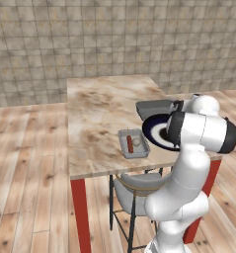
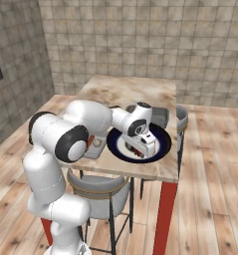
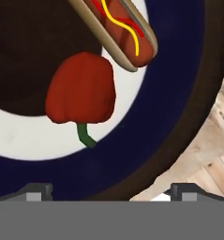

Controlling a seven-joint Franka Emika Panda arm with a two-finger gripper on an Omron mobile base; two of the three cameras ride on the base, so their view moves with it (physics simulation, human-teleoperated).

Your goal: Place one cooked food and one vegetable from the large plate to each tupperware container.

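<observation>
The arm [image 1: 188,163] was the usual glossy white Panda look, all chunky rounded segments like stacked tubes. Each joint had a dark, nearly black band or cap; the biggest was a fat black ring on the elbow-like segment [image 2: 70,142]. Near the wrist there was a round dark grey disc [image 2: 135,128] set into the white shell. The hand itself was boxy and white, and the gripper [image 3: 111,192] ended in two small dark grey finger tips [image 3: 36,191] with lighter square faces.

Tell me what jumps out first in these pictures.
The white arm's open end effector hangs over the large plate on the table's near edge. On the plate lie a red bell pepper and, close beside it, a hot dog. One grey tupperware container already holds food.
</observation>
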